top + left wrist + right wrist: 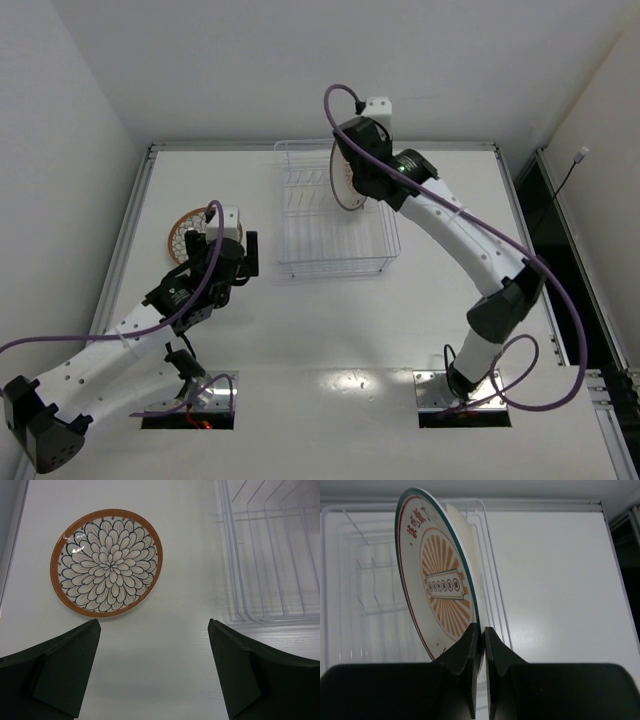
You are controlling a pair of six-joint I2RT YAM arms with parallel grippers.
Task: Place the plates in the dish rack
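If you start at the left of the top view, the petal-pattern plate (185, 235) lies flat and face up on the worktop (300, 330), with its right part tucked under the left wrist. It's round, so no real long axis. The left arm comes up from the lower left corner with a bent elbow. The left pincer (243, 256) hangs above the worktop between that plate and the dish rack (330, 270). In its own camera the fingers (75, 670) are spread wide with nothing between them, the plate up top left and a rack corner top right.

The rack sits mid-frame, long side running away from the arms. Over its far right part the lettered plate (340, 180) stands on edge, leaning a little, edge line running near to far, sunburst face to frame left. The right pincer (481, 645) is pinched tight on its upper, near rim. Can't tell if it touches the wires. The right arm reaches up from lower right, elbow out right.
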